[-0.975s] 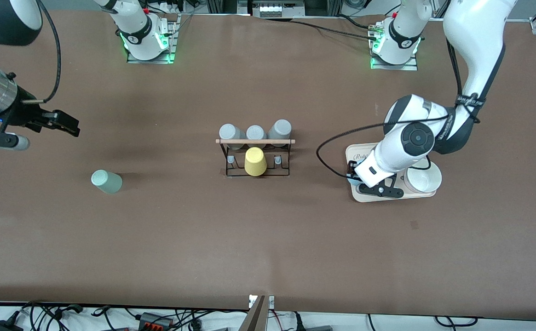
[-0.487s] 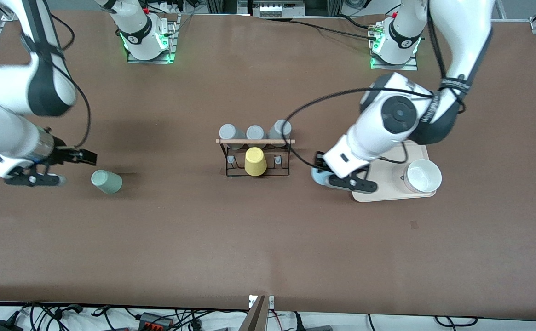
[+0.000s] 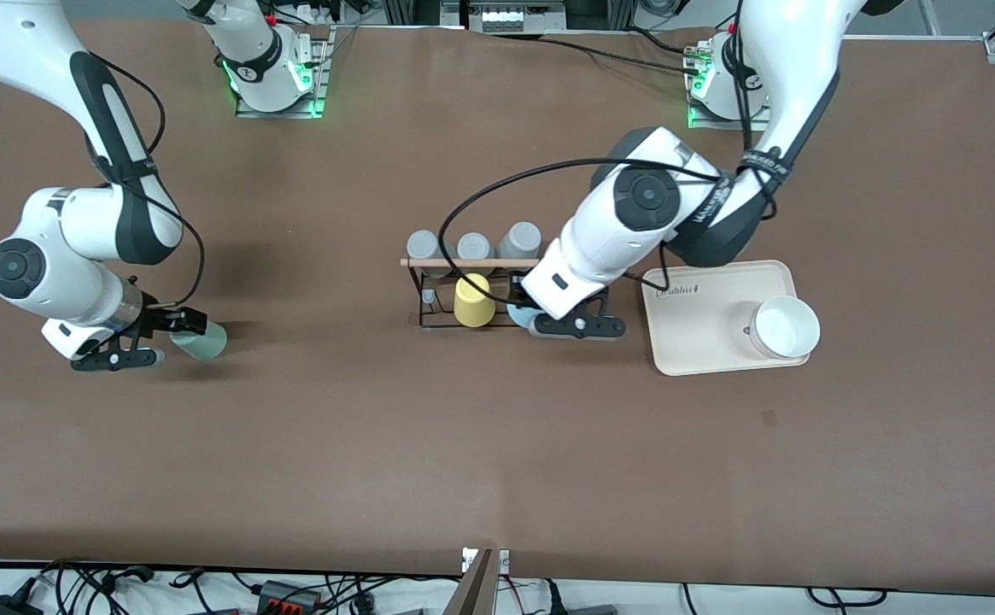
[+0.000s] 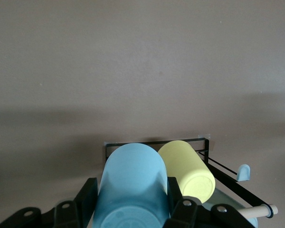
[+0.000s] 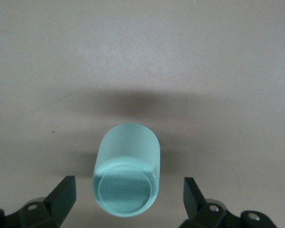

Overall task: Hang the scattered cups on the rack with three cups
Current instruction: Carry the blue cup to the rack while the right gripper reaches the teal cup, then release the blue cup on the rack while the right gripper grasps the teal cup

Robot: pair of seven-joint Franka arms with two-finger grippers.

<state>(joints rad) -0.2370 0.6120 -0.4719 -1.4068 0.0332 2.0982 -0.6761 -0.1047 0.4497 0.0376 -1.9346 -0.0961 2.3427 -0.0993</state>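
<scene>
Both arms have swung inward within a second: the left pincer (image 3: 548, 323), which was over the beige tray (image 3: 702, 342), now sits at the rack (image 3: 473, 295) with the light blue cup (image 4: 133, 187) clamped between its fingers, while the right pincer (image 3: 174, 335) has dropped from the table's edge to the mint-green cup (image 5: 127, 183). That cup stands upside down on the brown surface (image 3: 497, 444) toward the right arm's end, its flat base facing the right wrist camera and its long axis running straight away from the spread, empty fingers, which stand either side of it without touching. A short advance along that axis would likely bring it between the jaws. At the rack, the blue cup is carried just beside the yellow cup (image 3: 473, 301), at the end nearer the tray, under the wooden dowel (image 3: 473, 262). Three grey cups (image 3: 473, 246) fill the row farther from the front camera. On the tray, a white bowl (image 3: 783, 327) appears empty.
</scene>
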